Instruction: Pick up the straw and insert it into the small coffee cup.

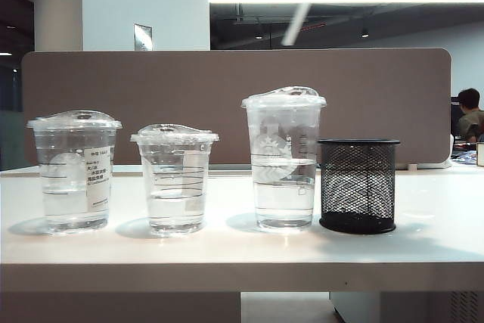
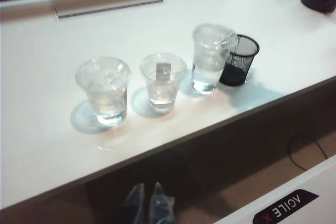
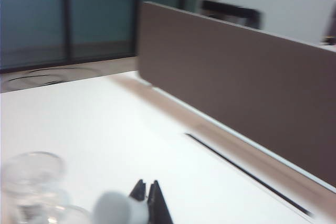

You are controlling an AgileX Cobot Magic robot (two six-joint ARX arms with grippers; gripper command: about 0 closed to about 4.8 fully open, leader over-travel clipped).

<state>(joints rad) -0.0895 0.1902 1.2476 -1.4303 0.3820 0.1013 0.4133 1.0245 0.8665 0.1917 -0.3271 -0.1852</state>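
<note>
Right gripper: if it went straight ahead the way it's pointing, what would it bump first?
Probably the brown divider: the right gripper, shut on the straw, aims level over the white table toward it. Depth is unclear.

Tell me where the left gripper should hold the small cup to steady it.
Probably grip the small cup by its wall, below the domed lid, coming from the table's front edge: taller cups flank both sides, and the lid must stay free for the straw in the shut right gripper. The left gripper hangs before that edge.
</note>
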